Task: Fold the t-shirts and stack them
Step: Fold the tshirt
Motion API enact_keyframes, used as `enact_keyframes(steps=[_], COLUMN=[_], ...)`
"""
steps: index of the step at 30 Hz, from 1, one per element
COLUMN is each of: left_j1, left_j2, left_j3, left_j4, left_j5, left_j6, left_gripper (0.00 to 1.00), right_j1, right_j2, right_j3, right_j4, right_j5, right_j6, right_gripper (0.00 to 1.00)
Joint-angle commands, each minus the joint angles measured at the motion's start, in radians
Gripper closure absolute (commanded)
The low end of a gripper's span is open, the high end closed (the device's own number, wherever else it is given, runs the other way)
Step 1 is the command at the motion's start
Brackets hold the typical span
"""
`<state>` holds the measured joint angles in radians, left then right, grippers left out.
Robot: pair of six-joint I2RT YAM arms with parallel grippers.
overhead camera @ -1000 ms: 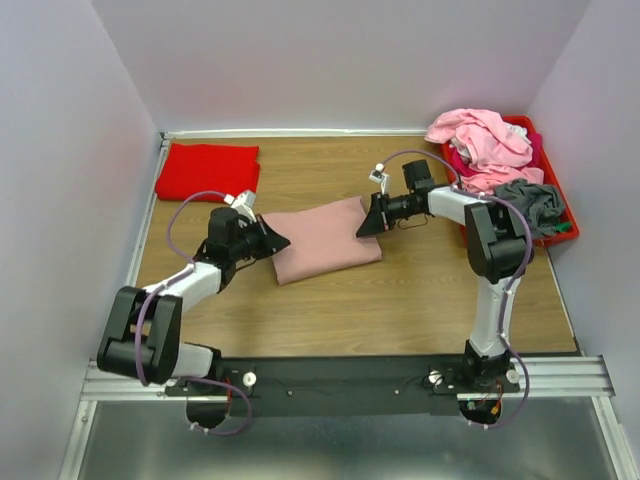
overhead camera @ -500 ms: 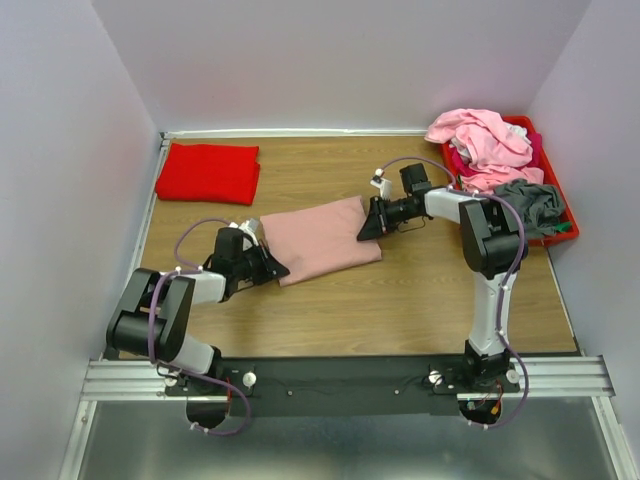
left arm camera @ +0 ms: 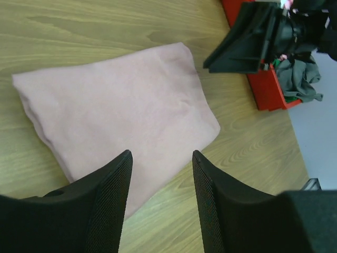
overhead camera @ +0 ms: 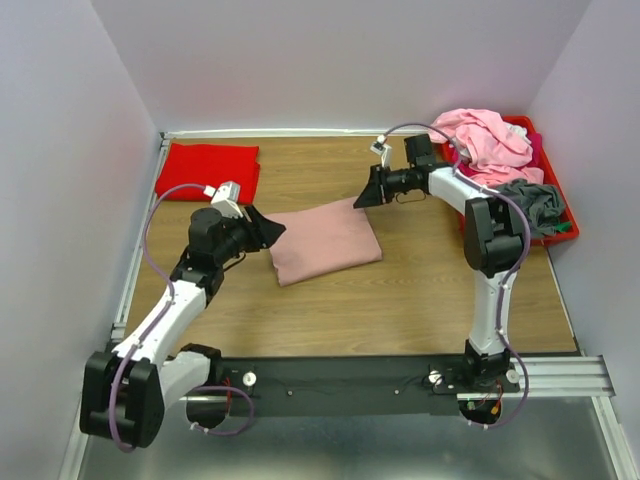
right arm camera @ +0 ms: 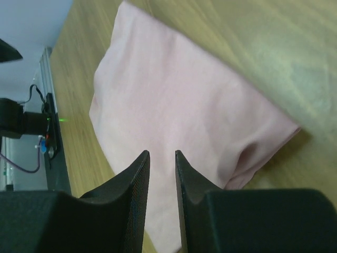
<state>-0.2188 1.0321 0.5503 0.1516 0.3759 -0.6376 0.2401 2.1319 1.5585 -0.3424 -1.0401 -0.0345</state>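
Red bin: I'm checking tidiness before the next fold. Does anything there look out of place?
Yes. The red bin is overfilled: a crumpled light pink shirt heaps well above its rim, and a grey shirt drapes over its edge toward the table.

A robotics lab test cell, not a home or shop. Plain pale walls [overhead camera: 350,60] box in a wood-grain tabletop [overhead camera: 420,300] on three sides. Along the bottom of the top view, an aluminium rail [overhead camera: 560,375] and a black mounting plate [overhead camera: 340,375] carry the left arm [overhead camera: 165,315] and right arm [overhead camera: 490,290], with purple cables [overhead camera: 150,235] looping loose. At the upper right sits a red plastic bin [overhead camera: 560,235] heaped with t-shirts [overhead camera: 480,135].
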Motion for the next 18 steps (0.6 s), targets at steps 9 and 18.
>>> enact_keyframes(steps=[9,18], left_j1=[0.01,0.101], left_j2=[0.362,0.452], left_j3=[-0.043,-0.056], left_j4=[0.247,0.212], left_j5=[0.228,0.121], left_j6=[-0.01,0.036], left_gripper=[0.49,0.54], right_j1=[0.011,-0.03], right_j2=[0.246,0.209], right_j3=[0.252,0.236], right_j4=[-0.009,-0.009], right_j5=[0.107,0.337], right_j6=[0.177,0.156], right_gripper=[0.68,0.69])
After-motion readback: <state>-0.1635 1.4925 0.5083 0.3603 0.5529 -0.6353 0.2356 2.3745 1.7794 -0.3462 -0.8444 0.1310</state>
